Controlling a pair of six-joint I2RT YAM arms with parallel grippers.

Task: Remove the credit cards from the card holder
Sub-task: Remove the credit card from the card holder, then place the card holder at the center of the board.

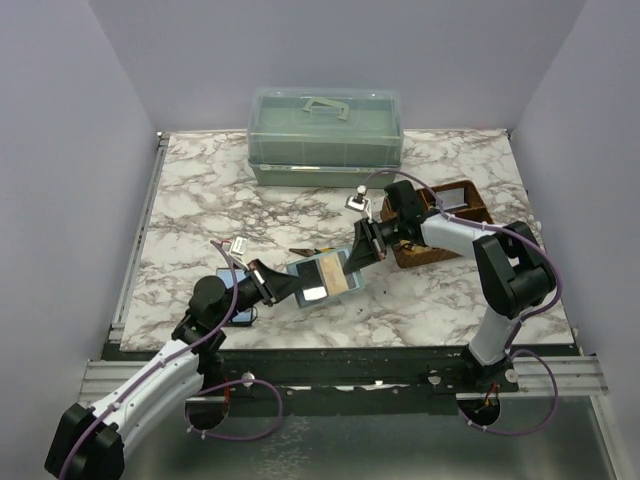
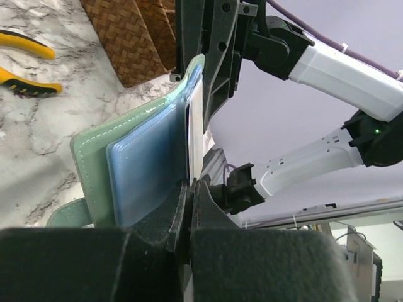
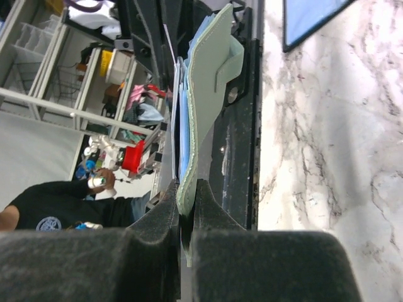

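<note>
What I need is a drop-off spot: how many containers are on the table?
2. A clear lidded box at the back edge; a brown woven tray on the right, partly covered. No others visible.

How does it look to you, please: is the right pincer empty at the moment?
No, the right pincer is shut on the pale green edge of the card holder.

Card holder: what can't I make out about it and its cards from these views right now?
- Cards left inside: the card holder is small in the top view, edge-on in both wrist views.
- What the left gripper pinches: only a pale edge shows, left wrist view; card or pocket lip, unclear.
- Pliers: cut off by the left wrist view's edge.
- Woven tray contents: top view, hidden by the right arm.
</note>
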